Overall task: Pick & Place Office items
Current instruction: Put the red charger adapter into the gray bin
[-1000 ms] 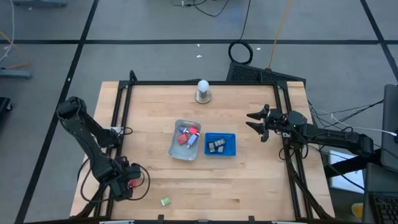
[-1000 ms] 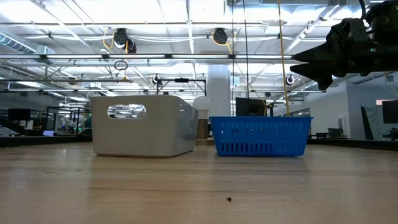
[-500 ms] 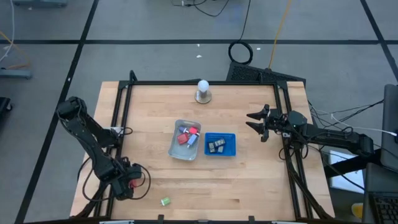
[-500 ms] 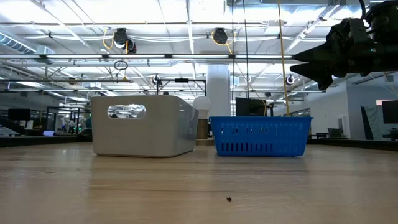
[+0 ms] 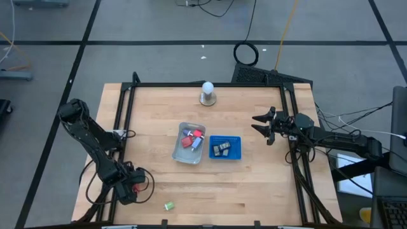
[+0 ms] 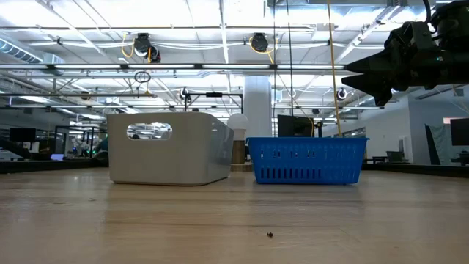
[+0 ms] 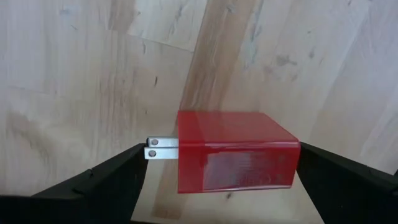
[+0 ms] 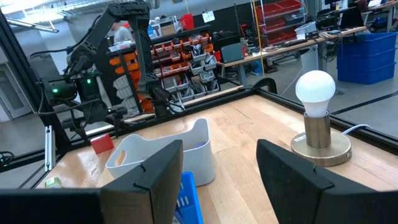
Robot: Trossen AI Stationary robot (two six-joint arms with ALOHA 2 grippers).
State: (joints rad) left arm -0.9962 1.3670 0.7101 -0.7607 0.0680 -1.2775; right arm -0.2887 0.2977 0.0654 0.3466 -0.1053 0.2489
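Left end effector (image 7: 221, 163) is open around a red plug-in charger (image 7: 233, 151) that rests on the tabletop (image 5: 254, 184) near its front-left corner, well away from my clear tray (image 5: 180, 151). Right end effector (image 5: 261, 124) hovers spread open, right of the blue basket (image 5: 225, 147). Green item (image 5: 168, 205) sits near the front edge.

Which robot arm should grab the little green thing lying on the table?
Probably neither right away: the left gripper is nearer the green item but is open over a red charger, about to grasp it. The right gripper hangs open, far across the table.
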